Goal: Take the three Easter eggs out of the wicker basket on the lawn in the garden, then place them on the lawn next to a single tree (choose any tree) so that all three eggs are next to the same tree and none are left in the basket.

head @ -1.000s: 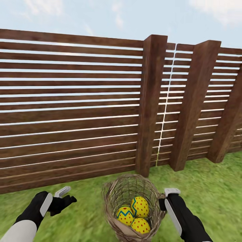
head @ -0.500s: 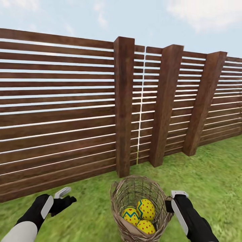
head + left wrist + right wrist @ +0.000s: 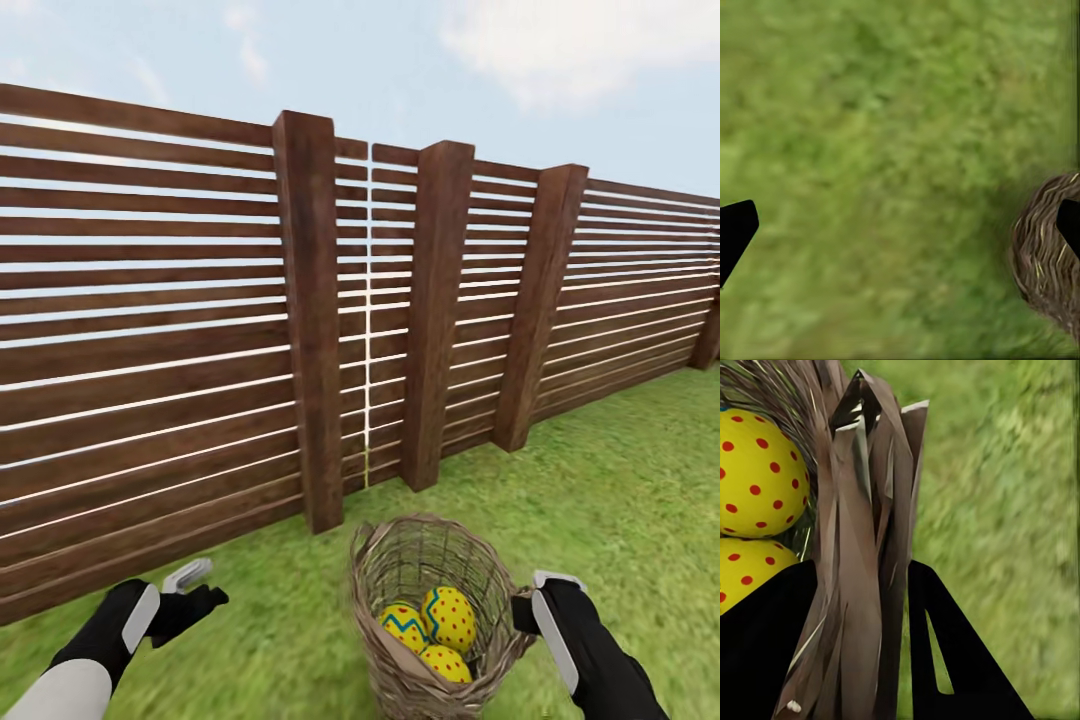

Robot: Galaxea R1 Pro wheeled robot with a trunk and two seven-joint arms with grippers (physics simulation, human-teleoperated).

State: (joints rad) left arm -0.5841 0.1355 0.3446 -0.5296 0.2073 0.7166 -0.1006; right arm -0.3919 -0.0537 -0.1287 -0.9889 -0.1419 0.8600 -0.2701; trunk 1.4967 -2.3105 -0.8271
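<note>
Dark slatted wooden fence [image 3: 150, 330], green lawn [image 3: 620, 470]: I'm carrying tan wicker basket [image 3: 400, 560], right gripper [image 3: 528, 610] clamping rim; left gripper [image 3: 190, 590] spread, empty. Three yellow Easter eggs [image 3: 430, 630] inside; none placed.

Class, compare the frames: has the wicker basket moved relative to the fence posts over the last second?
Yes. The wicker basket shifted rightward past the fence posts, carried by the right end effector.

3 Easter eggs [image 3: 432, 632] inside wicker basket [image 3: 390, 585]

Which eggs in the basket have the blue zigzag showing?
The egg on the left arm's side of the basket and the far right one. The nearest egg shows just red dots.
</note>
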